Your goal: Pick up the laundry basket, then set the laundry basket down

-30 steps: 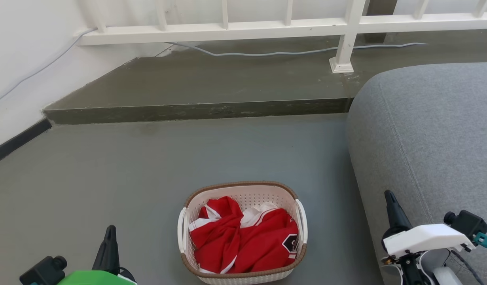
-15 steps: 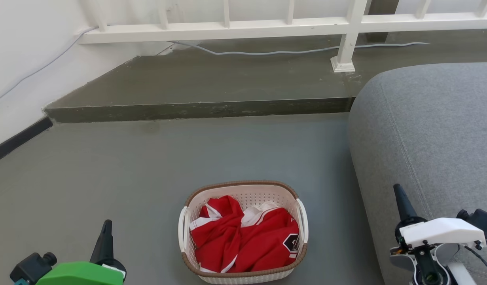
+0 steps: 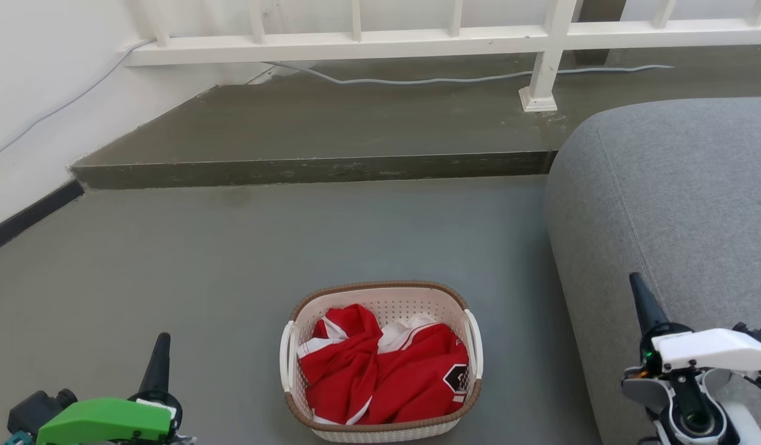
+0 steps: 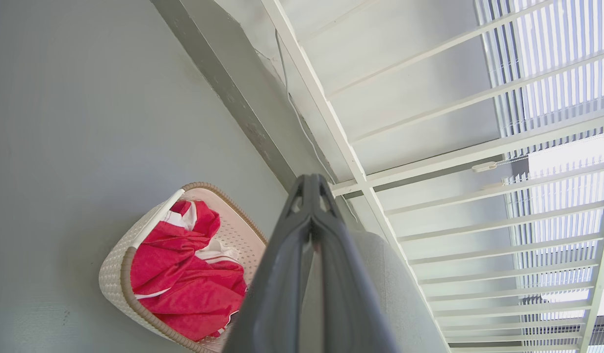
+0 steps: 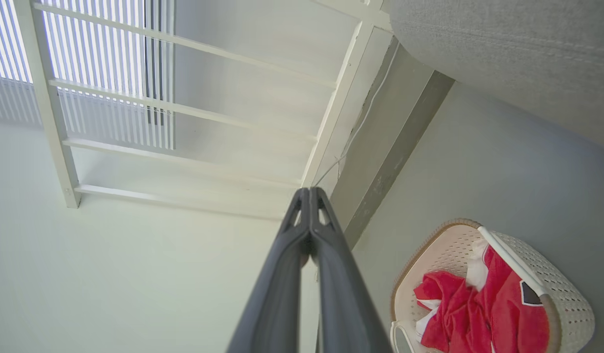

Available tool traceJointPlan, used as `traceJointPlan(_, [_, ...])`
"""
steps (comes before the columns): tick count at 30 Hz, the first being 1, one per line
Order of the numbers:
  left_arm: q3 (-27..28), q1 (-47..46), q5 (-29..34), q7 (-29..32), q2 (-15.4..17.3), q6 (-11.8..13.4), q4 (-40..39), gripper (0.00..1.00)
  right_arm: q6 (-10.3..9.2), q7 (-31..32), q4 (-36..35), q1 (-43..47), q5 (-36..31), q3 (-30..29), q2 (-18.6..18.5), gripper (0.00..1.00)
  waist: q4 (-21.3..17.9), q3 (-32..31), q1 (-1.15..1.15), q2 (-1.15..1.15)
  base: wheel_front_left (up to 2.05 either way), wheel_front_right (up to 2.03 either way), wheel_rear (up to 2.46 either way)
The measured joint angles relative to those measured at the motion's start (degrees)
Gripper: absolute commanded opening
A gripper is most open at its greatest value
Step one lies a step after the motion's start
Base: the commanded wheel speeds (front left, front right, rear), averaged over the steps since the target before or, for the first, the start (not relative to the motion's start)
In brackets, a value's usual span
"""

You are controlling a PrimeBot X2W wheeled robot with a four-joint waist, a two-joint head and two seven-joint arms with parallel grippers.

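1. The laundry basket [image 3: 380, 287] stands upright on the grey floor [image 3: 232, 259], near the rounded edge of the grey sofa [image 3: 677, 198] on the robot's right. A crumpled red and white garment [image 3: 380, 377] lies inside it.
2. The left end effector [image 3: 161, 346] sits low on the robot's left, well apart from the basket. In the left wrist view its fingers [image 4: 282, 274] press together to the tip, closed on nothing.
3. The right end effector [image 3: 640, 290] is in front of the sofa, apart from the basket. In the right wrist view its fingers [image 5: 277, 284] also meet, closed and empty.
4. Beyond the basket a raised step [image 3: 331, 123] carries a white railing [image 3: 417, 40], with a pale cable [image 3: 417, 80] along its foot.
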Motion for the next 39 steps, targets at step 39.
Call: traceJointPlan(39, [2.81, -5.22, -21.89, 4.03, 0.49, -4.17, 5.20, 0.00, 4.01, 4.45, 1.86, -3.13, 19.33, -5.27, -0.73, 0.00, 0.45, 0.28, 0.00, 0.00, 0.00, 0.00, 0.00])
